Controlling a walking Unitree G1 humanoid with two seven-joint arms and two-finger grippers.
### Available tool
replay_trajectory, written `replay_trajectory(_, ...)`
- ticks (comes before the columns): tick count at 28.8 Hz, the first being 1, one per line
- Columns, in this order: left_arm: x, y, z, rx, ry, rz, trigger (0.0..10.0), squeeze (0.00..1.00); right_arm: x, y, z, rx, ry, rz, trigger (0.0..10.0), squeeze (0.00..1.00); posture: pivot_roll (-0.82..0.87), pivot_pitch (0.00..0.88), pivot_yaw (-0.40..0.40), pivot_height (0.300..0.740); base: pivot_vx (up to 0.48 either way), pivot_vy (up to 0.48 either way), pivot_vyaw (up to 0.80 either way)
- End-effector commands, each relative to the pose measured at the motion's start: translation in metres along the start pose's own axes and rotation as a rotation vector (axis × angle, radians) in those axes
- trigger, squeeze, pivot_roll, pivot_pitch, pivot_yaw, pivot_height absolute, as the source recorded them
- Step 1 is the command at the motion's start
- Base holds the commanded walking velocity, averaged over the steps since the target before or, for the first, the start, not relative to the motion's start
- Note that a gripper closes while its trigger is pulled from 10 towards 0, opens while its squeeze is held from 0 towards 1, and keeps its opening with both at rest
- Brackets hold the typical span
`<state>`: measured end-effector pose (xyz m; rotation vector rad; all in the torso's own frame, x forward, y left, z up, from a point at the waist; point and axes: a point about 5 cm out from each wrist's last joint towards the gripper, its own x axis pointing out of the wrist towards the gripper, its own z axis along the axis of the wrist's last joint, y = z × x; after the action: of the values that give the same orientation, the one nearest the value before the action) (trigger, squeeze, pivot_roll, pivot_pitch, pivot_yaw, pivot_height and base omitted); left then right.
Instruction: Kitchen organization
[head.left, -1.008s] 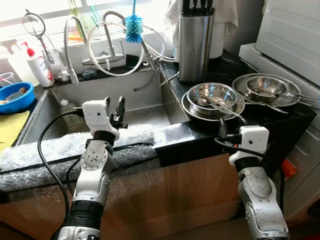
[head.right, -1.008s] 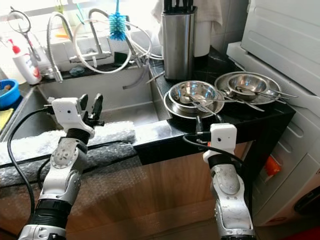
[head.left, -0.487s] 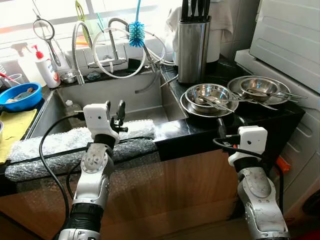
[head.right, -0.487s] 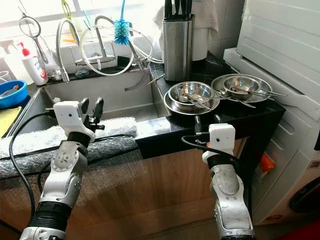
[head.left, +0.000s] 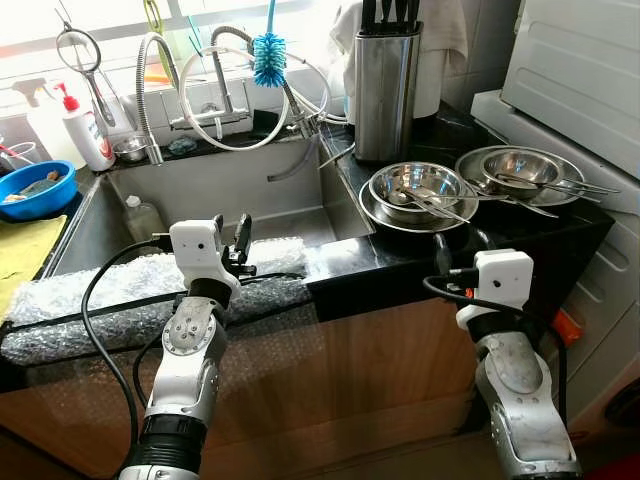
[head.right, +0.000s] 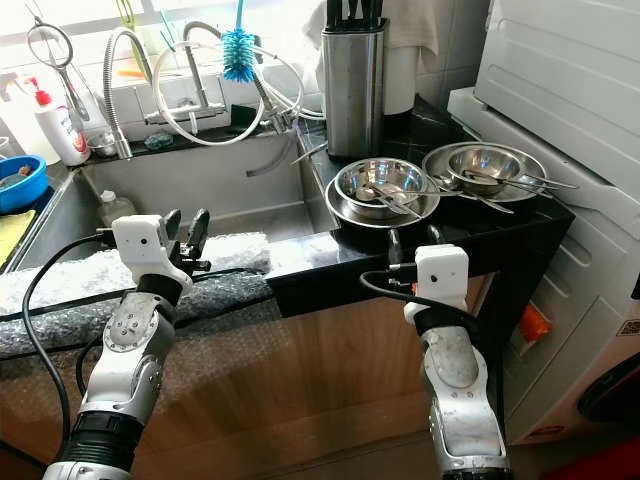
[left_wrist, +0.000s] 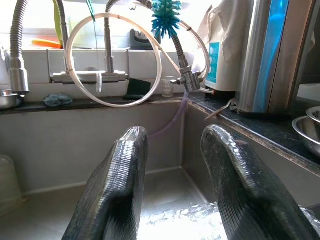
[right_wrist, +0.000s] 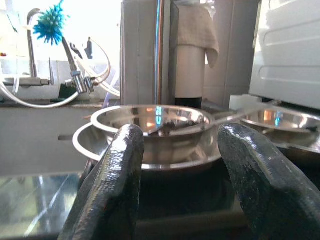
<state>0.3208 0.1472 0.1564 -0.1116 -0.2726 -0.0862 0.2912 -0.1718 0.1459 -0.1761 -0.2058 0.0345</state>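
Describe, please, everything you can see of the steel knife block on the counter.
The knife block is a tall, upright box of brushed, shiny metal with black knife handles sticking out of its top. It stands on the dark counter at the sink's right back corner, behind the nearer stack of steel bowls. A pale cloth hangs just behind it.

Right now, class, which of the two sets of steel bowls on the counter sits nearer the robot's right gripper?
The stacked bowls in front of the knife block, close ahead of the right gripper. The other set sits farther right, by the white appliance.
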Motion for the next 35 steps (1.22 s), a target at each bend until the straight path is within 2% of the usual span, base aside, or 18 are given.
replay_trajectory(1, -0.001, 0.001, -0.004, 0.013, 0.013, -0.003, 10.0, 0.00, 0.003, 0.003, 0.009, -0.003, -0.038, 0.016, 10.0, 0.00, -0.01, 0.000, 0.100, 0.740, 0.000, 0.000, 0.00)
replay_trajectory(25, -0.001, 0.003, -0.002, 0.020, 0.009, 0.005, 10.0, 0.00, 0.010, -0.008, 0.013, -0.037, -0.054, -0.034, 10.0, 0.00, 0.00, 0.000, 0.098, 0.740, 0.000, 0.000, 0.00)
replay_trajectory(26, -0.001, 0.003, -0.002, 0.022, 0.010, 0.006, 10.0, 0.00, 0.010, -0.012, 0.010, -0.042, -0.038, -0.064, 6.5, 0.00, 0.00, 0.000, 0.098, 0.740, 0.000, 0.000, 0.00)
replay_trajectory(27, -0.001, 0.003, -0.002, 0.022, 0.010, 0.006, 10.0, 0.00, 0.010, -0.013, 0.010, -0.041, -0.035, -0.071, 6.5, 0.00, 0.00, 0.000, 0.098, 0.740, 0.000, 0.000, 0.00)
replay_trajectory(28, -0.001, 0.003, -0.002, 0.023, 0.011, 0.007, 10.0, 0.00, 0.010, -0.013, 0.009, -0.041, -0.029, -0.074, 4.2, 0.00, 0.00, 0.000, 0.098, 0.740, 0.000, 0.000, 0.00)
replay_trajectory(29, -0.001, 0.004, -0.002, 0.024, 0.010, 0.007, 10.0, 0.00, 0.010, -0.014, 0.009, -0.041, -0.027, -0.075, 2.9, 0.00, 0.00, 0.000, 0.098, 0.740, 0.000, 0.000, 0.00)
replay_trajectory(30, -0.001, 0.004, -0.002, 0.025, 0.010, 0.008, 10.0, 0.00, 0.010, -0.014, 0.009, -0.041, -0.026, -0.075, 0.0, 0.00, 0.00, 0.000, 0.098, 0.740, 0.000, 0.000, 0.00)
replay_trajectory(35, -0.001, 0.004, -0.002, 0.026, 0.011, 0.008, 10.0, 0.00, 0.011, -0.013, 0.008, -0.037, -0.019, -0.076, 0.0, 0.00, 0.00, 0.000, 0.099, 0.740, 0.000, 0.000, 0.00)
